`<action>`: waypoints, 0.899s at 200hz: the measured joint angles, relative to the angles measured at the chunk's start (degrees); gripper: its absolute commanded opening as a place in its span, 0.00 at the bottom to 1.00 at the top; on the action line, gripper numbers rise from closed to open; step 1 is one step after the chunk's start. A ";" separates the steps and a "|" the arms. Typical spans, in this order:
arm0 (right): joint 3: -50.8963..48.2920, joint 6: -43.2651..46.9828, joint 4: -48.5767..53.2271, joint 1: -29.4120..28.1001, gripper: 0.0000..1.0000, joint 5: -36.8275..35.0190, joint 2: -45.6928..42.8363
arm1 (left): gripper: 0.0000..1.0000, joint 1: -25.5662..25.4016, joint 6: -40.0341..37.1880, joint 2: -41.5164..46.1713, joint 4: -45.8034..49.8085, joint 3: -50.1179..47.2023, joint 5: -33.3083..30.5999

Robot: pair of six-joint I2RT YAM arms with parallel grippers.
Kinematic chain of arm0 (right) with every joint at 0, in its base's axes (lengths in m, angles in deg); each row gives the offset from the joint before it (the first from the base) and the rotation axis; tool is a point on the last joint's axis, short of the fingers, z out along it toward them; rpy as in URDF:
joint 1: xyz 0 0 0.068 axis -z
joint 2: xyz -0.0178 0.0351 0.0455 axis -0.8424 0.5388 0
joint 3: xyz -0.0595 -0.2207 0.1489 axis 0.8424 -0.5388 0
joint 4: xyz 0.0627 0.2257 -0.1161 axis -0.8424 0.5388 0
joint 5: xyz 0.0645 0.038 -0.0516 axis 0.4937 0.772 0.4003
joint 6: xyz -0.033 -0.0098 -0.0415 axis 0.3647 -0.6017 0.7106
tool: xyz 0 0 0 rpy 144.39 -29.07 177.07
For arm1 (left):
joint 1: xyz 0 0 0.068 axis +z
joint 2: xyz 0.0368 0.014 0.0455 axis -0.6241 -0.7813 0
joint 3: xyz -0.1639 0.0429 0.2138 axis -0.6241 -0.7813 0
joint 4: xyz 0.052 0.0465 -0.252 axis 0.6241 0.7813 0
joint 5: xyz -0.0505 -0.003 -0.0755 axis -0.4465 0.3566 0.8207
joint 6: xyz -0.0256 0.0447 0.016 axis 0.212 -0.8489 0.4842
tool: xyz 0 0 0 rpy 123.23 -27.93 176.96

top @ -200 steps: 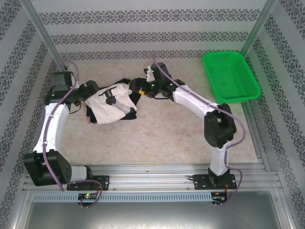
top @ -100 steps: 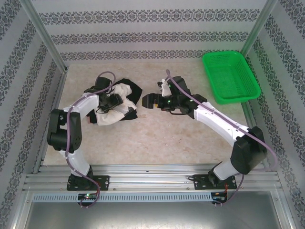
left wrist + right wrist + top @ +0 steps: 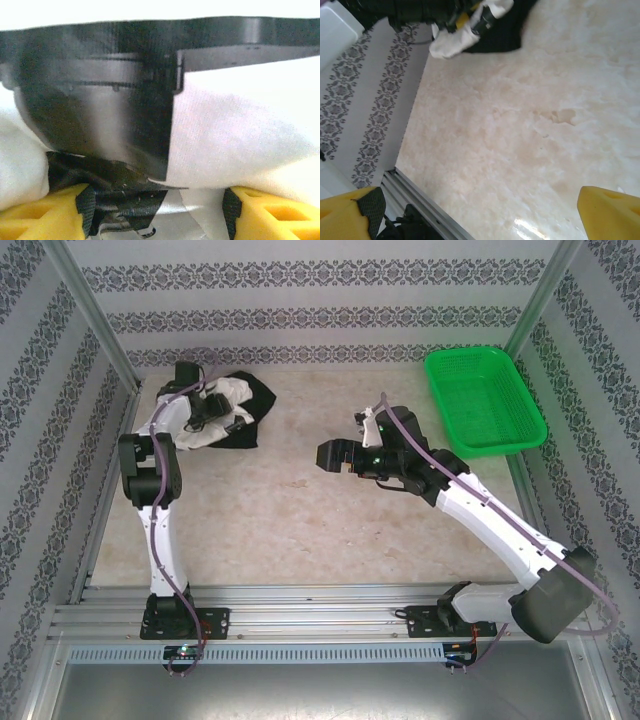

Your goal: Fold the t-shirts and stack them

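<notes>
T-shirts (image 3: 243, 398) sit folded and stacked at the left end effector (image 3: 207, 412), whose grip I cannot tell, while the right end effector (image 3: 329, 454) hangs spread and empty.

**Two shirts in one messy stack**

The cream t-shirt (image 3: 228, 392) and the black t-shirt (image 3: 258, 400) are folded. They lie together in one small stack on the table (image 3: 300, 520). The left gripper (image 3: 215, 418) sits right on the stack, and the cream shirt is bunched under and around it. Up close, cream cloth is pressed against its fingers (image 3: 35, 215), with a bit of black cloth low down between them. The black shirt pokes out on the side toward the right gripper (image 3: 330, 455), which is well apart from both shirts.
</notes>
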 measured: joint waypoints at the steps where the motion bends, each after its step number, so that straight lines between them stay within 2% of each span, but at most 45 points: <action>1: -0.02 0.00 0.09 0.00 0.98 -0.07 -0.02 | 0.77 0.11 -0.22 -0.35 0.04 0.61 0.07; 20: -0.44 -0.15 1.75 0.00 0.98 -1.09 -0.28 | 0.88 0.90 -1.55 -1.77 -0.02 3.52 1.44; 44: -0.44 -0.04 3.04 0.04 0.98 -2.21 -0.98 | 0.98 0.92 -1.97 2.40 -0.11 -0.15 3.67; 60: -0.44 0.44 4.28 0.66 0.98 -2.99 -1.95 | 1.00 0.92 -1.86 9.60 -0.17 -7.13 4.79; 82: -1.64 2.45 5.60 3.63 0.98 -4.55 -4.76 | 1.00 1.36 -1.53 25.75 -1.09 -19.12 5.64; 117: -9.70 8.11 8.00 14.51 0.98 -10.88 -14.99 | 1.00 6.62 -0.94 58.03 -6.75 -39.95 6.88; 132: -15.19 10.93 7.89 20.20 0.98 -14.95 -20.35 | 1.00 8.76 -1.16 67.69 -9.09 -48.68 6.36; 159: -27.12 15.89 4.94 32.30 0.98 -20.57 -26.62 | 1.00 8.90 -1.57 76.78 -14.58 -65.72 5.44; 180: -35.52 18.95 0.68 38.60 0.98 -24.24 -27.08 | 1.00 8.90 -1.31 78.90 -19.21 -80.13 2.03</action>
